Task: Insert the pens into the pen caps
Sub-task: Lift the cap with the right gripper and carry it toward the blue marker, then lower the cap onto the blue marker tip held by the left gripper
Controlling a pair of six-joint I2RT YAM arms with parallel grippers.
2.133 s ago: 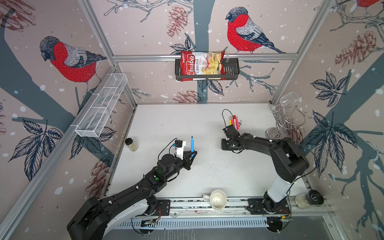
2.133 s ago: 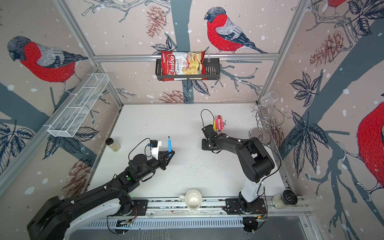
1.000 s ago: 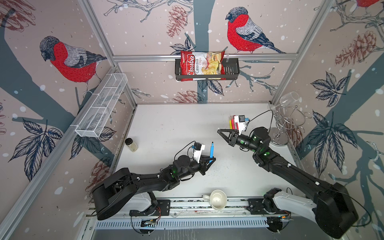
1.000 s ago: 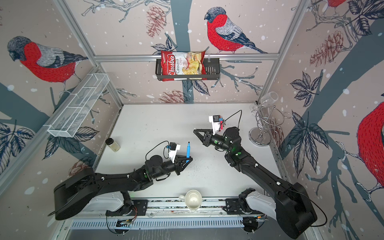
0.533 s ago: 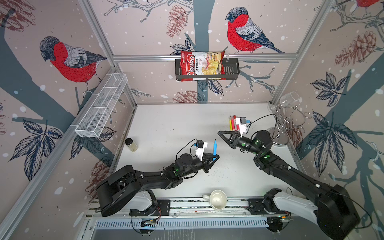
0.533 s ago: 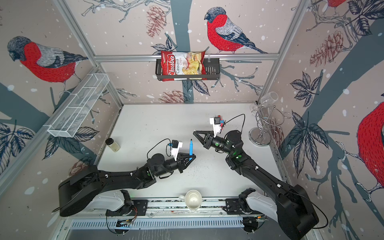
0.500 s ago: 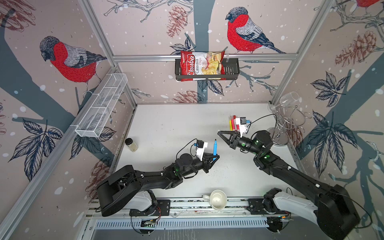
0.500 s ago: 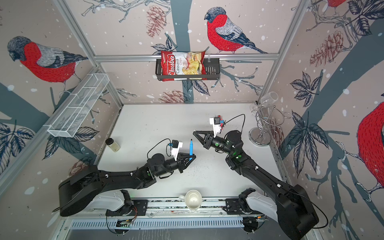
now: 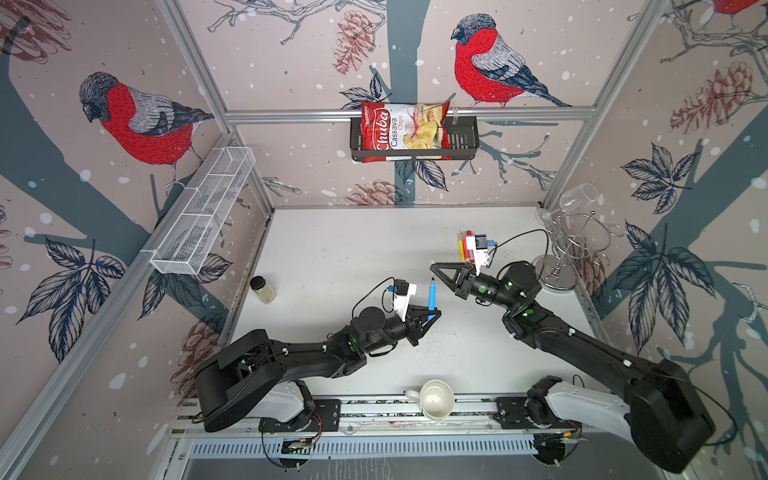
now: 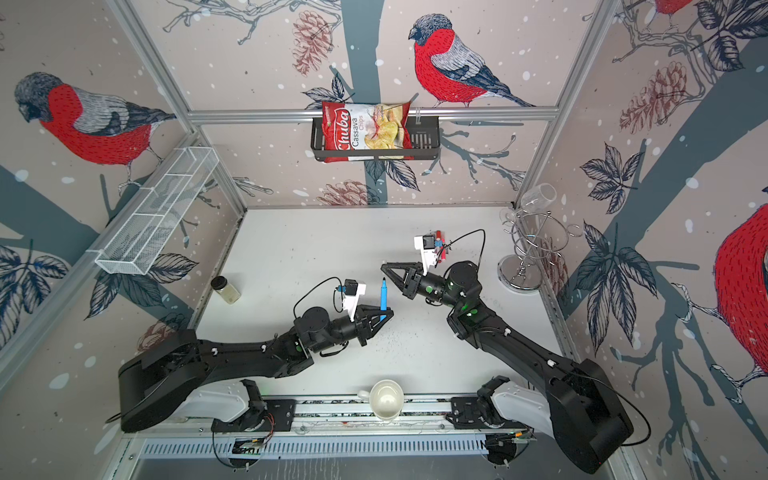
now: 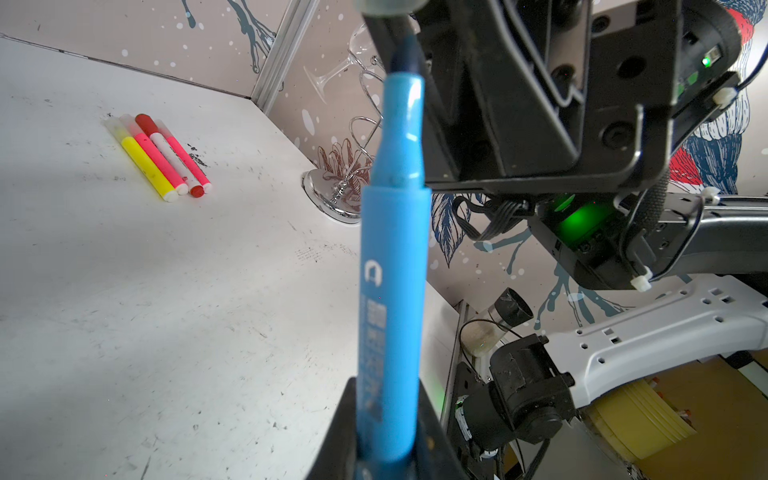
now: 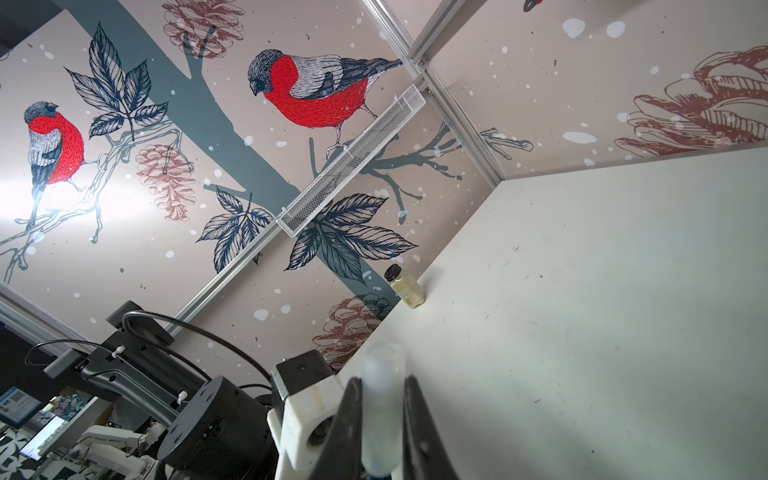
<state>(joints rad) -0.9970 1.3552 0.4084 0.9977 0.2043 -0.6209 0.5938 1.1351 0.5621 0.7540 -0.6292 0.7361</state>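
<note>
Left gripper (image 9: 432, 312) is clenched on the lower end of the blue pen (image 9: 432, 296), with the jaws pressed against the barrel on both sides. The pen stands nearly upright above the middle of the table (image 9: 332, 249), dark tip uppermost.

Change from two seconds ago:
- The left gripper has carried the pen rightward, toward the centre.
- The right gripper (image 9: 435, 266) has left the table surface beside the pen group. It is now raised and pointing sideways at the left gripper.
- Over the last half second the gap between pen tip and right fingertips has narrowed. In both top views they now sit just beside each other.

The right gripper is clenched on a translucent pen cap (image 12: 382, 399), jaws almost together and the cap projecting past the fingertips. In the left wrist view the pen tip meets the mouth of the cap. Whether it has entered cannot be told.

Four other pens (image 11: 162, 158) lie side by side, touching, on the table near the glass stand (image 9: 555, 276). A mug (image 9: 434, 401) sits at the front edge and a jar (image 9: 262, 289) at the left edge, both well apart from the grippers
</note>
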